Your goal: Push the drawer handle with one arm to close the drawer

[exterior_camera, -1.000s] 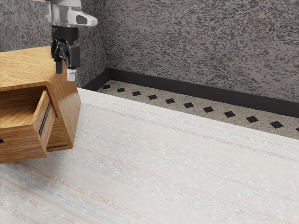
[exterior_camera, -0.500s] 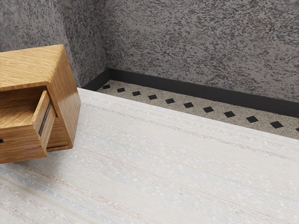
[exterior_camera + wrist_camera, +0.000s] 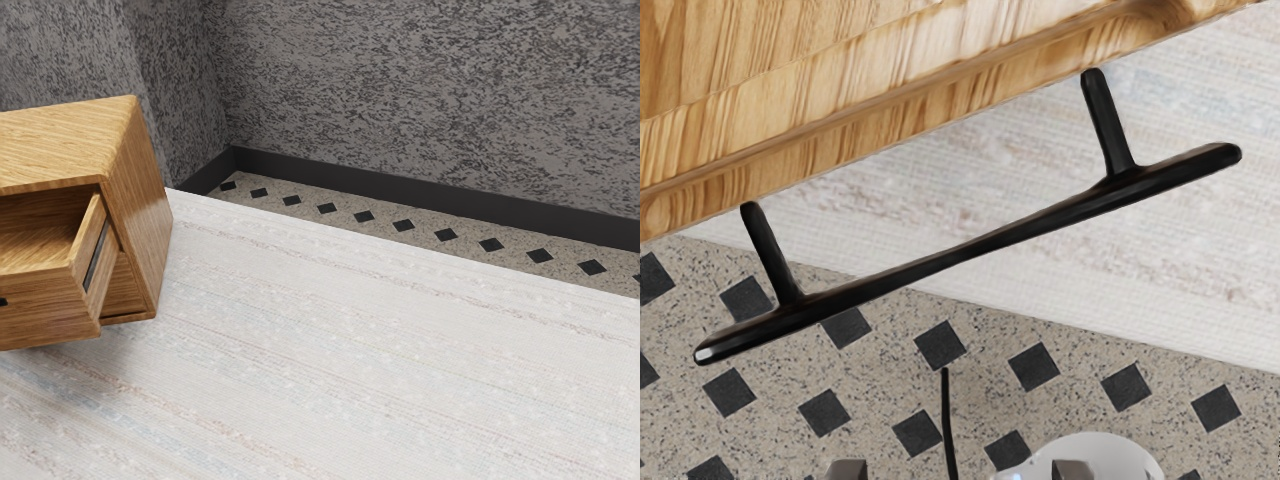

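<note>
Wrist view, drawer handle (image 3: pixel 975 246), apart from pincer (image 3: pixel 960 469)

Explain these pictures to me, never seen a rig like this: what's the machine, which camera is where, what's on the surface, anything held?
The machine is a simulated one-armed robot with a two-finger gripper. The exterior view comes from a camera at the arm's side. It shows a wooden cabinet with its drawer pulled out, on a pale streaked surface. Beyond are a floor with dark diamonds and a mottled grey wall.

The wrist view comes from a camera on the arm's hand. It shows a black bar handle on two posts, next to the wood. Nothing is held.
</note>
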Motion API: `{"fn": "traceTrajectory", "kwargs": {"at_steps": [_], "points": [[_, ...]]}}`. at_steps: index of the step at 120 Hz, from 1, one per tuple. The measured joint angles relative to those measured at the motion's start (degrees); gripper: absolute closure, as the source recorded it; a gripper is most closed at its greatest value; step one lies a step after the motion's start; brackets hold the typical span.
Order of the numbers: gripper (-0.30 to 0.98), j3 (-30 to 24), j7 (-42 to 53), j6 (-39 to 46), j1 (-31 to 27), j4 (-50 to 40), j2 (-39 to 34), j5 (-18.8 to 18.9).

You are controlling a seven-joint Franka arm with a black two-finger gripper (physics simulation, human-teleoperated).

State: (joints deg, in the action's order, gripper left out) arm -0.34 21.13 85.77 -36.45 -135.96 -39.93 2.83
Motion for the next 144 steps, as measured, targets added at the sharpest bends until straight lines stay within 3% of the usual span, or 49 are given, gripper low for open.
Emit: {"fn": "traceTrajectory", "kwargs": {"at_steps": [17, 40, 83, 144], "points": [[0.69, -0.8, -6.1, 0.9, 0.0, -2.3, -0.2, -0.9], [0.75, -0.8, -13.5, 4.5, 0.3, -4.1, 1.4, -4.3], [0.78, 0.0, -22.1, 9.7, 0.0, -4.1, 3.0, -4.6], [0.79, 1.0, -24.7, 14.4, 0.3, -1.0, 7.9, -4.2]]}}
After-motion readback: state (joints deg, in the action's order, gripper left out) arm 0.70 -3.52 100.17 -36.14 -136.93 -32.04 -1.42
